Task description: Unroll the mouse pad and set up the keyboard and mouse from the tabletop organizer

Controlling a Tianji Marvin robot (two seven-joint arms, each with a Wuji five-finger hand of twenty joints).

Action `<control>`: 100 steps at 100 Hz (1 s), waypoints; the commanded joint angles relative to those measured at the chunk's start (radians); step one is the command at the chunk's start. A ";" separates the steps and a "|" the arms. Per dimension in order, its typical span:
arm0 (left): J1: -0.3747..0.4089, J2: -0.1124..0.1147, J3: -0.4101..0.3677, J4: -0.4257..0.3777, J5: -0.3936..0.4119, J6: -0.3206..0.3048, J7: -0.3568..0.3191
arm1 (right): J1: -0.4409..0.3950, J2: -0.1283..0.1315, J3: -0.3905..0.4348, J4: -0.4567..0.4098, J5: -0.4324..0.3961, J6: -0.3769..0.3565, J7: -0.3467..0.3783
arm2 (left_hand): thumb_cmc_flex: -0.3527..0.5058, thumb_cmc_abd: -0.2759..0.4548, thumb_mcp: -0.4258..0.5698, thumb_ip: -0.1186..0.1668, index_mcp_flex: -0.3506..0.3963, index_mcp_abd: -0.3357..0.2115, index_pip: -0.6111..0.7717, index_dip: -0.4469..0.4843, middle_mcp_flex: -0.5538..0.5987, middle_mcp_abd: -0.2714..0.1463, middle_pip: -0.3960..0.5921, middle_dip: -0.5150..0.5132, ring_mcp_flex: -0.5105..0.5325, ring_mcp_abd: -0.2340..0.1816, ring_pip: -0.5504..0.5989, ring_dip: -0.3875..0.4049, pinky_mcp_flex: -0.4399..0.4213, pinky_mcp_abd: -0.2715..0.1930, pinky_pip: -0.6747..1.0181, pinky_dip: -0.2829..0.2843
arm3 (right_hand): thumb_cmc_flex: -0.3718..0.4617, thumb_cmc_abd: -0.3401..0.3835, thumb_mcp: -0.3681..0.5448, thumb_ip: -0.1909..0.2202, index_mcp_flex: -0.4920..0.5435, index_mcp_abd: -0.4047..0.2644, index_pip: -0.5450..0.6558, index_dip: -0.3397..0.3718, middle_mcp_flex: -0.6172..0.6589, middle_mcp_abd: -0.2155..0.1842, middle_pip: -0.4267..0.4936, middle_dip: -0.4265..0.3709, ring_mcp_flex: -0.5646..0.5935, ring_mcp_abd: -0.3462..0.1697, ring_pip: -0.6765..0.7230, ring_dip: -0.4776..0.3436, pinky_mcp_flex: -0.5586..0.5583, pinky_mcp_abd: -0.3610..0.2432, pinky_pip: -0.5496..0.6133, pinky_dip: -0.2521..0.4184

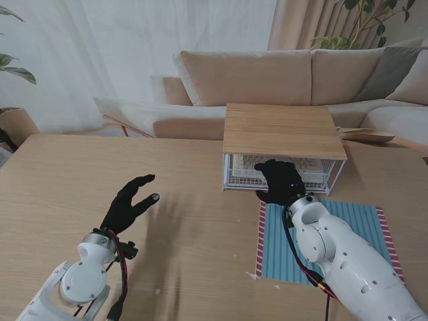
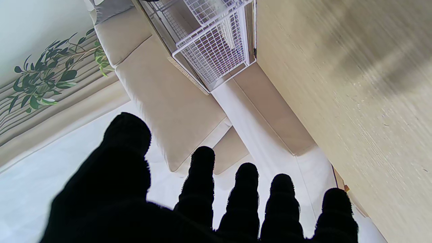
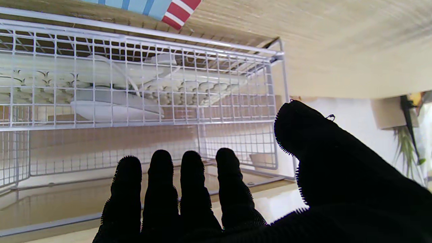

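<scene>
The blue striped mouse pad [image 1: 348, 231] with red-and-white ends lies flat on the table, right of centre, partly under my right arm. Beyond it stands the organizer [image 1: 284, 130], a wooden top over a white wire basket [image 3: 141, 60]. A white keyboard [image 3: 189, 89] and a white mouse [image 3: 111, 109] lie inside the basket. My right hand [image 1: 281, 182] is open at the basket's front, fingers [image 3: 162, 189] stretched toward the wire and holding nothing. My left hand [image 1: 130, 204] hovers open over bare table to the left, fingers [image 2: 246, 199] spread.
A beige sofa [image 1: 281, 80] runs behind the table's far edge. Curtains and a leafy plant [image 2: 44, 81] stand behind the sofa. Bare wooden table [image 1: 100, 167] stretches left of the organizer.
</scene>
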 commanded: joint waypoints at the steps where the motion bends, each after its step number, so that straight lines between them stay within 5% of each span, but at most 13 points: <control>1: 0.001 -0.005 0.000 -0.001 0.000 0.002 -0.012 | 0.013 -0.014 0.000 0.000 0.008 0.015 0.019 | -0.009 0.015 0.001 0.035 -0.024 -0.004 -0.005 -0.003 -0.023 -0.039 -0.008 -0.006 -0.037 -0.011 -0.016 0.015 0.003 0.000 -0.023 0.017 | -0.003 -0.021 0.029 0.044 -0.008 0.020 -0.004 0.001 -0.036 -0.009 0.025 0.003 0.019 -0.002 0.011 0.011 -0.022 -0.036 0.027 -0.020; 70: -0.001 -0.005 -0.004 0.003 -0.003 0.013 -0.014 | 0.165 -0.037 -0.131 0.174 0.118 0.100 0.028 | -0.009 0.010 0.016 0.034 -0.024 -0.004 -0.005 -0.003 -0.023 -0.040 -0.008 -0.007 -0.036 -0.011 -0.016 0.015 0.000 0.000 -0.018 0.028 | 0.058 -0.020 0.074 0.042 0.039 0.019 0.028 -0.007 0.031 0.007 0.046 0.013 0.083 0.013 0.058 0.033 0.017 -0.042 0.117 -0.044; 100: -0.009 -0.005 -0.001 0.015 0.002 0.016 -0.013 | 0.190 -0.047 -0.170 0.214 0.139 0.132 0.013 | -0.009 0.008 0.021 0.034 -0.025 -0.003 -0.005 -0.003 -0.023 -0.038 -0.005 -0.005 -0.037 -0.011 -0.015 0.015 0.000 0.001 -0.019 0.030 | 0.054 -0.053 0.113 0.027 0.142 -0.004 0.102 0.014 0.154 0.000 0.131 0.058 0.175 0.045 0.203 0.107 0.058 -0.003 0.264 -0.026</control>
